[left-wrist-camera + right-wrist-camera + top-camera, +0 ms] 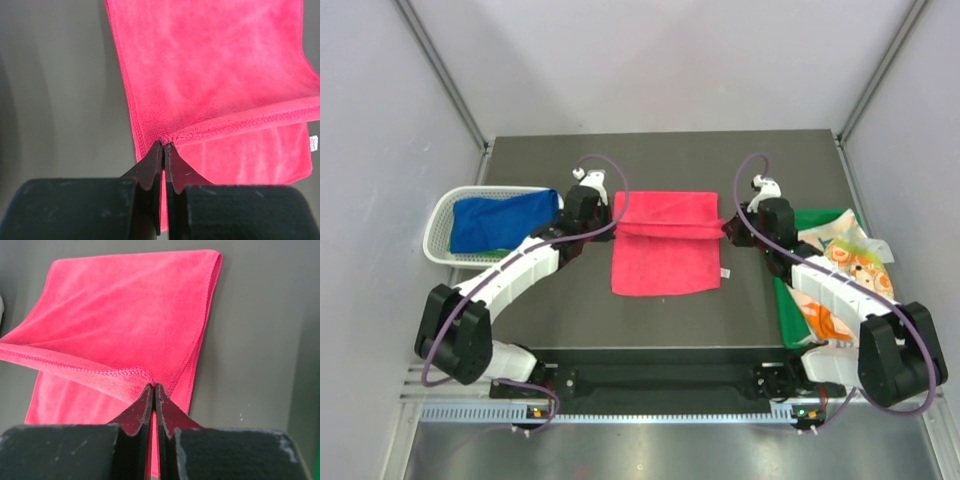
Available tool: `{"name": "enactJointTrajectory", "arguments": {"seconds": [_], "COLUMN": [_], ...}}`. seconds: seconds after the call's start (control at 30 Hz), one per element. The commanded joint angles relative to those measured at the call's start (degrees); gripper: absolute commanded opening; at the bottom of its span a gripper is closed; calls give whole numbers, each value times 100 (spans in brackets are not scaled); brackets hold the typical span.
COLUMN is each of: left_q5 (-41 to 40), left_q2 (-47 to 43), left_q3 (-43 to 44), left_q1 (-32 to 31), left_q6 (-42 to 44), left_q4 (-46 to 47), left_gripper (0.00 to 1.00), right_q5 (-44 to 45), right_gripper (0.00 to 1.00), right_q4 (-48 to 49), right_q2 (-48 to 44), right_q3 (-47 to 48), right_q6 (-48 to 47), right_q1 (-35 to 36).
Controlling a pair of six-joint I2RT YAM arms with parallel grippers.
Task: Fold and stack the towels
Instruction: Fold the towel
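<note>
Left gripper point(163, 146) and right gripper point(153, 386) each clamp a towel point(665, 262) corner; we judge the free edge lies nearer us.

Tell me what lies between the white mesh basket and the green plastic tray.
In the top view, the pink-red cloth towel lies between them on the dark table, two corners pinched by the left hand and right hand.

Even, soft overhead light, faint shadows, no glare; wrist views blurry near bottom, top view sharp.
</note>
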Motion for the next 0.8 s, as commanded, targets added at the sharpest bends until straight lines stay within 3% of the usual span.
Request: {"name": "enactJointTrajectory", "arguments": {"seconds": [0.0,0.77], "left_q5": [-168,34], "left_q2": [-330,-796], "left_q3": [-165,-1220], "left_q1": [-79,-457], "left_q6": [-140,-518], "left_q4": [-134,-178], "left_gripper": [0,0], "right_q5": [54,256], "right_gripper": [0,0], "right_q4": [28,28], "right_q2": [-312,-787], "right_q3": [-108,-1065], "right_q6": [40,347], "right_q1": [119,541]}}
